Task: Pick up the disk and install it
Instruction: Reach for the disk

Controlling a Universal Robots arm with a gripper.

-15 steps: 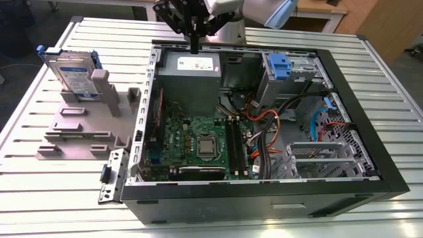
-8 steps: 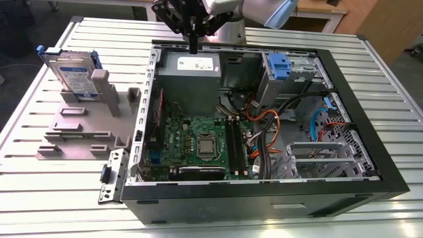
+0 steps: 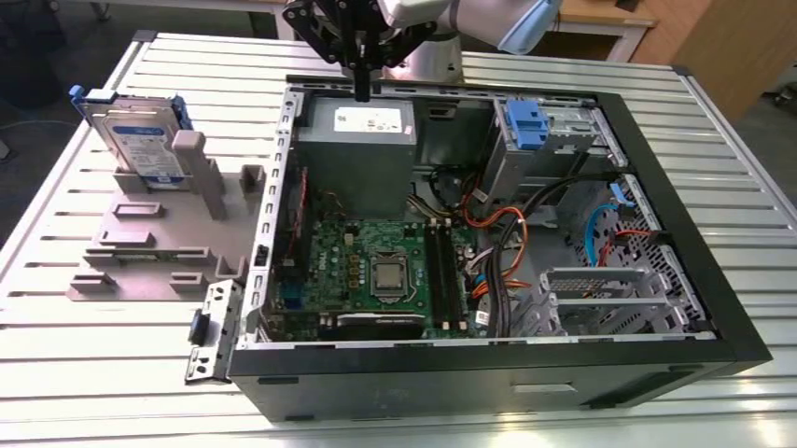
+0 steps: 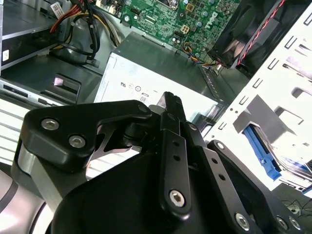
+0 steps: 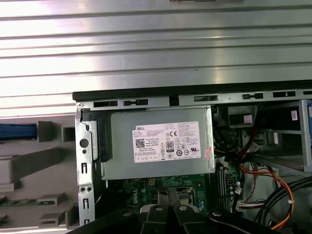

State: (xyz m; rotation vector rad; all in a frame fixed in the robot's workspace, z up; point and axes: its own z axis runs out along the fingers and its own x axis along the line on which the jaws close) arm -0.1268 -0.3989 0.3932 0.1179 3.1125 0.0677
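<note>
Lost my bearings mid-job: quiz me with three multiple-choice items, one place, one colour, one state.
1. Where is the disk? A) upright in the grey stand B) flat on the motherboard C) in a drive bay
2. Its rail colour? A) red B) blue C) green
3. The claw is: A) shut, empty B) shut on the disk C) wide open
Answers: 1A, it stands in the stand beside the case; 2B, blue edges show; 3A, it hangs closed over the power-supply box, holding nothing.
</note>
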